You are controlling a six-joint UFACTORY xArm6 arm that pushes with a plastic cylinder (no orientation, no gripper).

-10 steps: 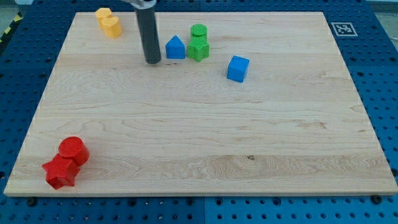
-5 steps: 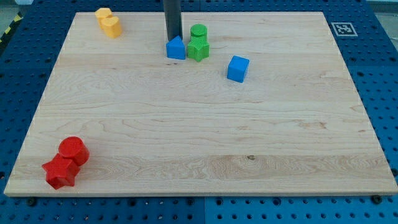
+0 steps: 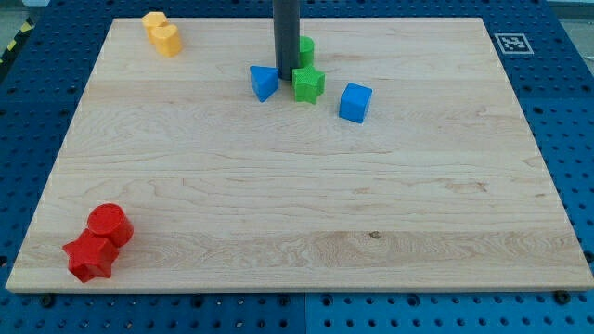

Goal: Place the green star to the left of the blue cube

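The green star lies near the board's top middle, just left of the blue cube, with a small gap between them. My tip is down between the green star on its right and a blue triangular block on its left, close to both. A green cylinder stands just behind the star, partly hidden by the rod.
Two yellow blocks sit together at the top left. A red cylinder and a red star sit together at the bottom left. The wooden board lies on a blue pegboard table.
My tip moved right and toward the view's bottom, coming between the blue triangular block and the green star. The star slid down and right, toward the blue cube; the blue triangular block turned and shifted slightly.
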